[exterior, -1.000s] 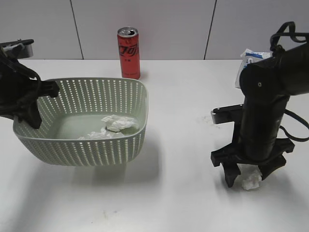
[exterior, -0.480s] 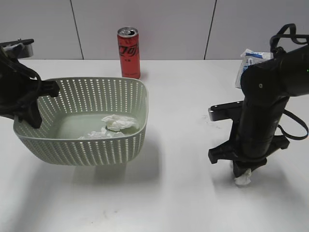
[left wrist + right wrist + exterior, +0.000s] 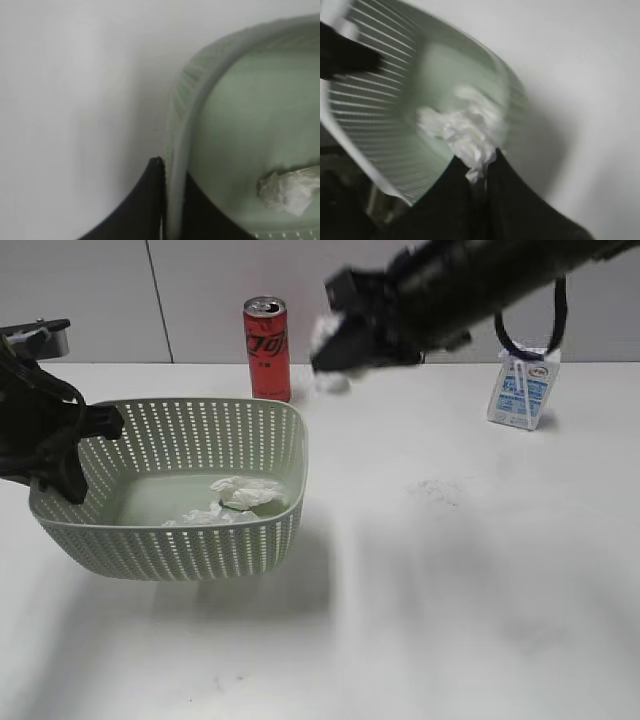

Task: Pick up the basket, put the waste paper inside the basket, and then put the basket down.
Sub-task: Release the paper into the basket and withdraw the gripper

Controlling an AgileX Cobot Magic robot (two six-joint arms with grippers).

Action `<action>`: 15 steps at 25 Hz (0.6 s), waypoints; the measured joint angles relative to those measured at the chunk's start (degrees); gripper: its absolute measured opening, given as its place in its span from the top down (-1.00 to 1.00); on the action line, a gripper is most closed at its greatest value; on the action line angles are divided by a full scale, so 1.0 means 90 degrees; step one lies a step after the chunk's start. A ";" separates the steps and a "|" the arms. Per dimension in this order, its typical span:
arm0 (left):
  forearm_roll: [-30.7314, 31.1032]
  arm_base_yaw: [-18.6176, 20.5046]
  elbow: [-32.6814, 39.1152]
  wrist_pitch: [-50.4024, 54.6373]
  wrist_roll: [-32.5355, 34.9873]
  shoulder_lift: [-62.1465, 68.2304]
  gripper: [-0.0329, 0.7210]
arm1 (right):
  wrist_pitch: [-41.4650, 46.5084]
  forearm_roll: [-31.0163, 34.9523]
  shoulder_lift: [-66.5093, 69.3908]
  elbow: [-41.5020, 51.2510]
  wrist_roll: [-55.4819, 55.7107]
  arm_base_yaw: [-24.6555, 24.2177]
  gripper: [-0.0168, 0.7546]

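Observation:
The pale green basket (image 3: 200, 530) hangs tilted above the table. My left gripper (image 3: 62, 478) is shut on the rim at its left end. The left wrist view shows the black fingers (image 3: 150, 200) clamping the rim (image 3: 176, 150). Two white waste paper wads (image 3: 245, 493) lie inside; one shows in the left wrist view (image 3: 290, 190). My right gripper (image 3: 330, 355), blurred, is high near the can, shut on a third wad (image 3: 334, 381). In the right wrist view that wad (image 3: 470, 132) sticks out of the shut gripper (image 3: 481, 170), with the basket (image 3: 375, 120) beneath.
A red drink can (image 3: 266, 348) stands at the back, behind the basket and just left of my right gripper. A blue-and-white drink carton (image 3: 522, 388) stands at the back right. A grey smudge (image 3: 435, 488) marks the white table.
My right gripper shut on the wad at the front right, then lifted it and swung up and left to near the can. The basket and left arm have not moved.

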 joint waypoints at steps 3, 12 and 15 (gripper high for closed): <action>0.0000 0.0000 0.0000 -0.0045 0.0000 0.0000 0.91 | -0.0063 0.0943 -0.0041 -0.0412 -0.0946 0.0272 0.92; 0.0000 0.0000 0.0000 -0.0095 0.0000 0.0000 0.91 | -0.1118 0.0144 0.0790 -0.0489 -0.1593 0.1326 0.73; 0.0000 0.0000 0.0000 -0.0095 0.0000 0.0000 0.91 | -0.1127 0.0069 0.1102 -0.0489 -0.1583 0.1365 0.11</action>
